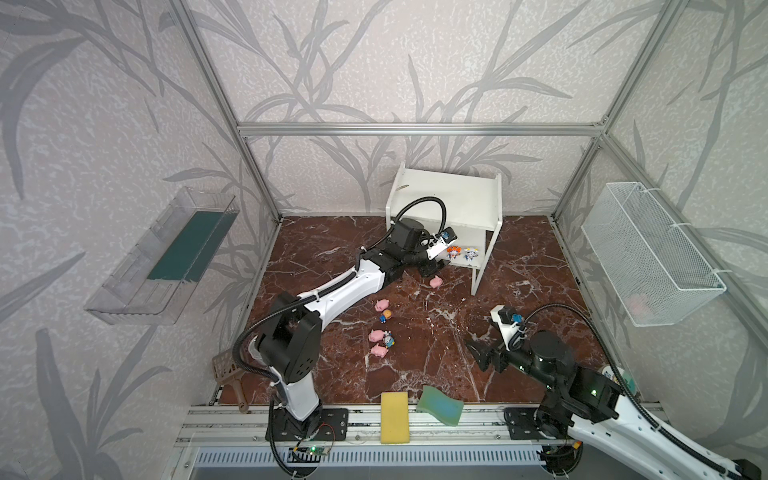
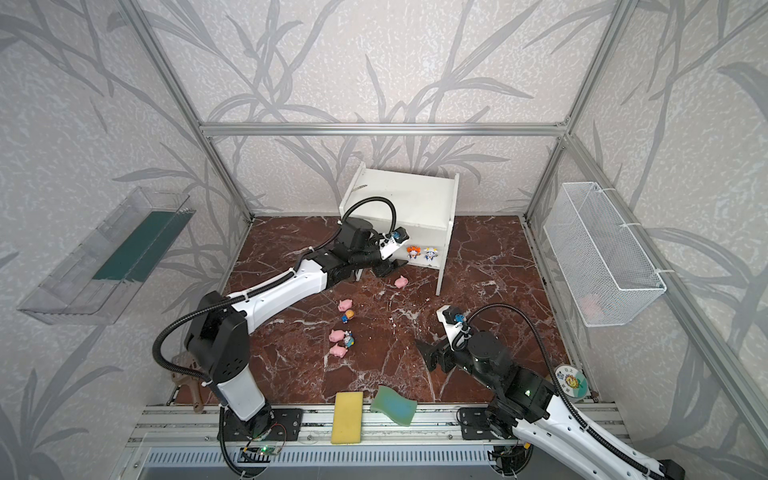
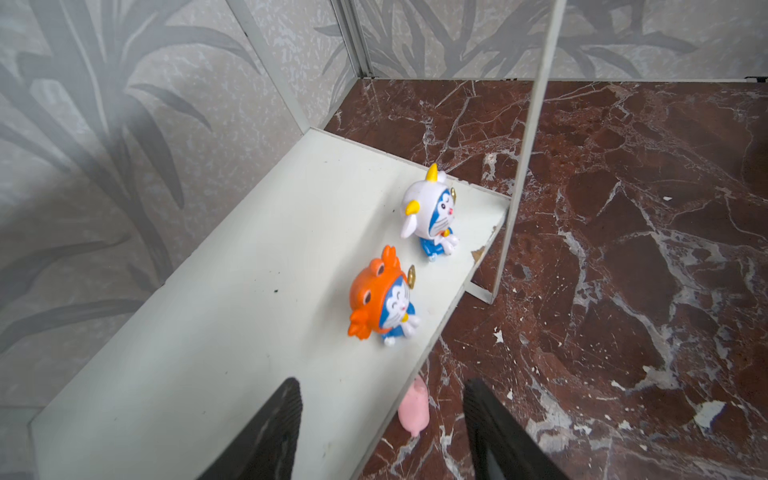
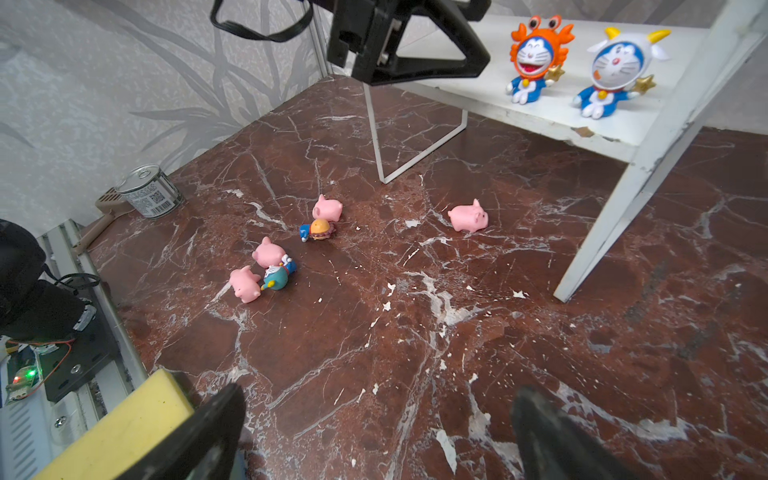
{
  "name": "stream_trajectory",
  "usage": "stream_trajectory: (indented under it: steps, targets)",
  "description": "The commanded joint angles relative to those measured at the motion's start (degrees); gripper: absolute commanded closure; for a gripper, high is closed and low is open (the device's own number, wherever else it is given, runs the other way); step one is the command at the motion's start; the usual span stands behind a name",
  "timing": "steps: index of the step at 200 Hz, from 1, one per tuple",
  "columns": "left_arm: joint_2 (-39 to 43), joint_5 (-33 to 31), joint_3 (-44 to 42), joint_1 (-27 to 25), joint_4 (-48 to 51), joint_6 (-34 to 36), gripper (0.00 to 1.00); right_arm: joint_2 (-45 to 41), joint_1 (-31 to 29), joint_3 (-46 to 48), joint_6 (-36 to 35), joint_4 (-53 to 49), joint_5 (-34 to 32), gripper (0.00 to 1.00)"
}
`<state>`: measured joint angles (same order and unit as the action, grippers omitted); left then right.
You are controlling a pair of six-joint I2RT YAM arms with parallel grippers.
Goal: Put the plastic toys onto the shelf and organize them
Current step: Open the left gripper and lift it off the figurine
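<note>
The white shelf [image 1: 449, 195] stands at the back middle. On its lower board [image 3: 249, 291] sit an orange figurine [image 3: 380, 297] and a white one [image 3: 430, 216], side by side. My left gripper [image 3: 382, 386] hovers open at that board's front edge, short of the orange figurine, with nothing between its fingers. A pink pig [image 1: 435, 282] lies on the floor just below it. Three more pigs [image 1: 377, 334] and two figurines [image 1: 389, 340] lie scattered mid-floor. My right gripper [image 4: 378, 399] is open and empty above the floor at the front right.
A yellow sponge [image 1: 395, 417] and a green sponge [image 1: 439, 405] lie at the front edge. A clear tray [image 1: 162, 257] hangs on the left wall and a wire basket [image 1: 652, 253] on the right. A tin can [image 4: 149, 196] and a brown scoop [image 1: 228, 365] sit front left.
</note>
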<state>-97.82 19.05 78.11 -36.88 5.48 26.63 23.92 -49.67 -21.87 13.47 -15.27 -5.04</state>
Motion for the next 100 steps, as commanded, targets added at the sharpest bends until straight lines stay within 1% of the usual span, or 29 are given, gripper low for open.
stream_trajectory:
  steps: [1, 18, 36, 50, 64, 83, 100]
  targets:
    - [7.41, -1.58, -4.93, 0.23, 0.15, -2.40, 0.35, 3.59, 0.06, 1.07, -0.60, 6.86, 3.44, 0.00]
    - [12.41, -3.43, -9.04, 0.09, 1.82, -5.46, 0.34, 7.78, 0.06, 1.52, -0.29, 11.07, 5.68, 0.00]
    - [18.03, -9.36, -14.44, -0.27, 3.12, -10.45, 0.33, 13.84, 0.03, 0.84, -0.28, 14.99, 8.52, 0.01]
    - [22.99, -11.66, -18.31, -0.34, 6.19, -14.42, 0.30, 18.93, -0.06, 0.30, -0.19, 18.11, 10.52, 0.03]
    - [28.35, -14.19, -22.37, -0.54, 9.11, -18.00, 0.29, 23.89, -0.07, -0.01, 0.33, 22.53, 11.93, 0.04]
    - [35.41, -18.88, -27.26, -0.78, 12.09, -25.13, 0.26, 31.30, -0.37, -1.55, 1.01, 27.18, 13.82, 0.08]
    - [41.14, -22.92, -31.02, -0.76, 14.82, -31.67, 0.23, 37.71, -1.19, -4.38, 0.94, 28.59, 15.50, 0.14]
